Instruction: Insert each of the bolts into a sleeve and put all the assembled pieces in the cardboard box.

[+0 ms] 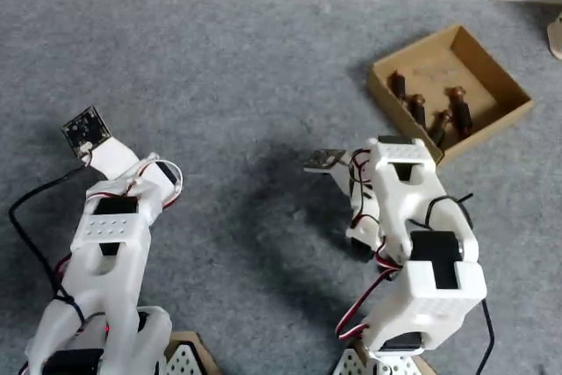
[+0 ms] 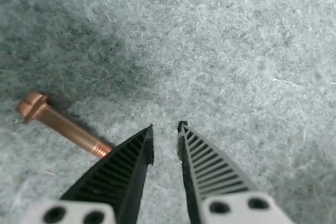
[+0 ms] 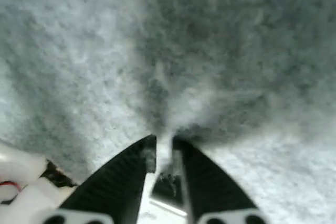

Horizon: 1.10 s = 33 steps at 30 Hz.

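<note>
Bolt [image 2: 62, 124]: one; boxed pieces [image 1: 459, 111]: perhaps four

Left claw [image 2: 166, 129] slightly parted, empty — copper bolt [image 2: 60, 124] lying just beside, on carpet [image 2: 236, 40].

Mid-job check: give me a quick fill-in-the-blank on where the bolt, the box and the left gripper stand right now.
1. The left gripper is open with ____ between its fingers.
2. Beside its fingertips, a copper ____ lies on the carpet.
3. The assembled pieces lie inside the cardboard ____.
Missing words: nothing; bolt; box.
</note>
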Available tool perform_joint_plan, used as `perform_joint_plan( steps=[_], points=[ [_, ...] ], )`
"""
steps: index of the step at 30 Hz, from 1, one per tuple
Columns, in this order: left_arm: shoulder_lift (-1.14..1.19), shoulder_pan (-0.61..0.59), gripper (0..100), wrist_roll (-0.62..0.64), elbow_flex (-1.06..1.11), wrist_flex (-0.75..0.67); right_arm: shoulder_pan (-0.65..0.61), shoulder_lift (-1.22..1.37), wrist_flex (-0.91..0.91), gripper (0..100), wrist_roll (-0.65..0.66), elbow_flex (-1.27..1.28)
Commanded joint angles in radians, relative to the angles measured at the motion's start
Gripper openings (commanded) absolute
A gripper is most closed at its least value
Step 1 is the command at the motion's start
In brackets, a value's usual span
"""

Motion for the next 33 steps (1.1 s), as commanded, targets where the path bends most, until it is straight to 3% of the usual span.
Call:
perform_joint_plan(
  steps=[1,5,13,25,33],
  points=[
    [-0.030,-0.004,8,0.011,-0.007,-0.003,0.031,-0.015,-0.008,21.7,-0.051,-0.007],
    [-0.030,-0.001,8,0.009,-0.007,-0.003,0.015,-0.015,-0.013,23.5,-0.203,-0.008],
    [-0.030,-0.001,8,0.009,-0.007,-0.003,-0.036,-0.015,-0.036,23.4,-0.741,-0.105],
    [-0.028,0.001,8,0.009,-0.005,-0.003,-0.019,-0.015,0.015,23.4,-1.162,-0.262],
    [-0.028,0.001,8,0.008,-0.005,-0.003,0.033,-0.016,0.041,23.4,-1.536,-0.323]
  ],
)
